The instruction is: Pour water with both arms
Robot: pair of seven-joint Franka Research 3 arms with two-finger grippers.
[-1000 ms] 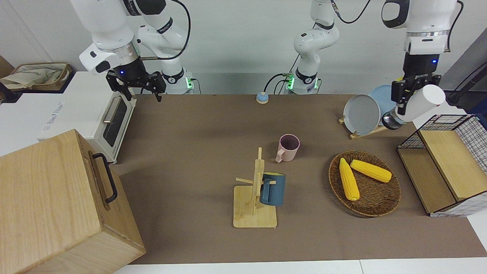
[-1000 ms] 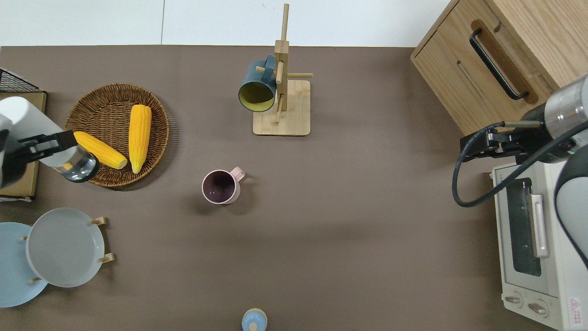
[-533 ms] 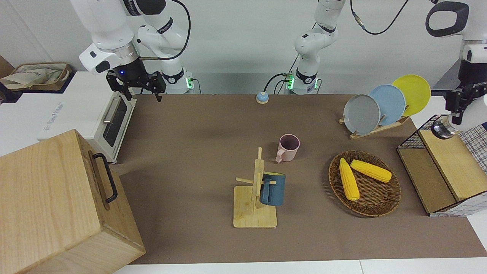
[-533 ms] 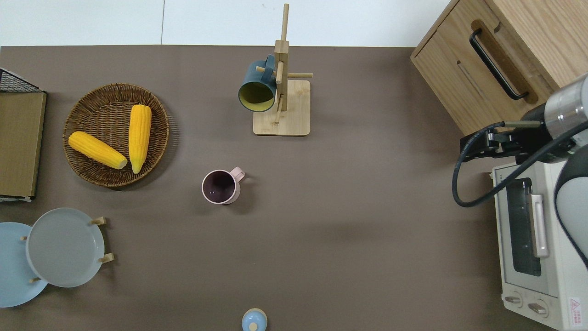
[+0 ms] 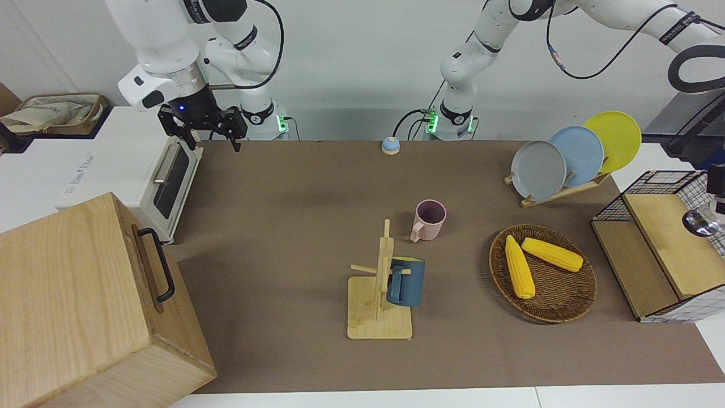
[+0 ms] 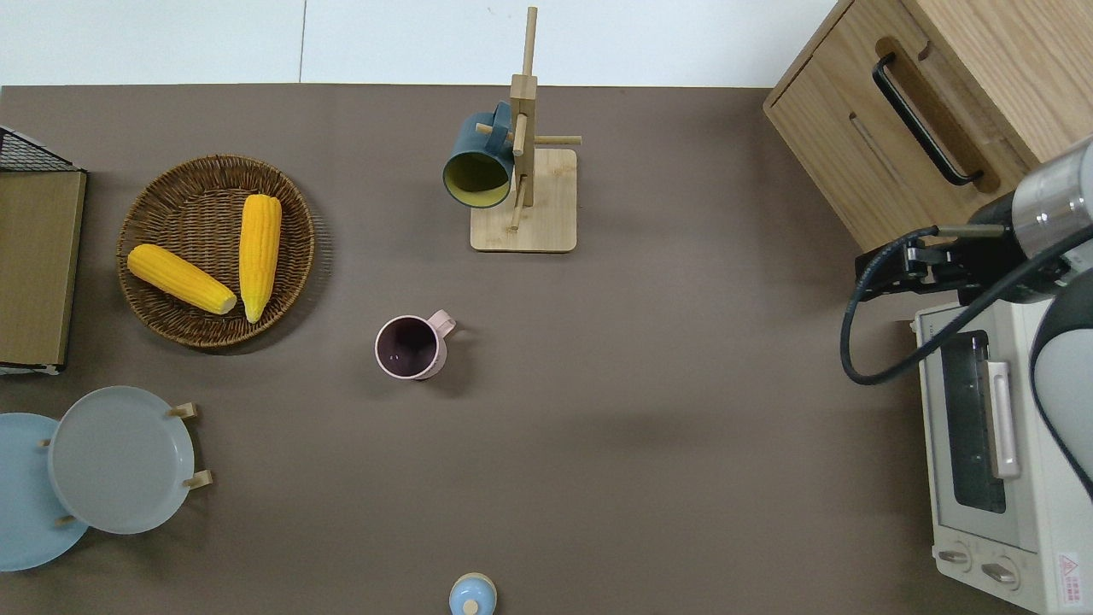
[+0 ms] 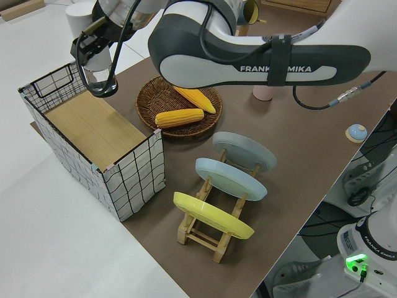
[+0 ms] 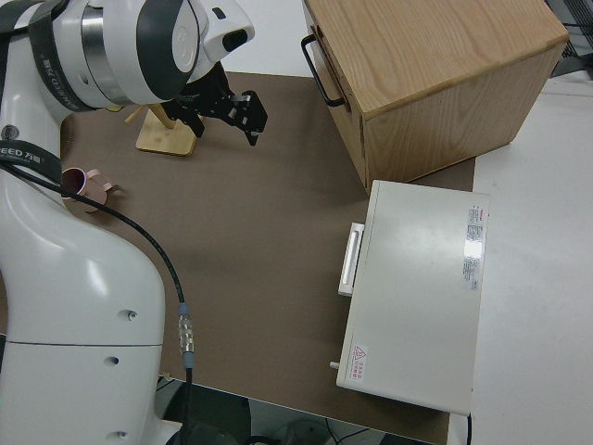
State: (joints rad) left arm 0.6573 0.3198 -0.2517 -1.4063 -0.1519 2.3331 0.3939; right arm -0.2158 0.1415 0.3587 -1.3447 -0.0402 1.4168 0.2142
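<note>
Left side view only: left gripper clamped on bottle over crate; right gripper parked, spread

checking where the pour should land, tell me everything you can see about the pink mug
The pink mug is a matte pale pink cup with a dark purplish inside and one loop handle. It stands upright on the brown table mat, mouth open upward, handle turned away from the robots toward the right arm's end. It sits near the table's middle, nearer to the robots than the wooden mug rack. Nothing touches it but the mat. Whether it holds any liquid cannot be told.
</note>
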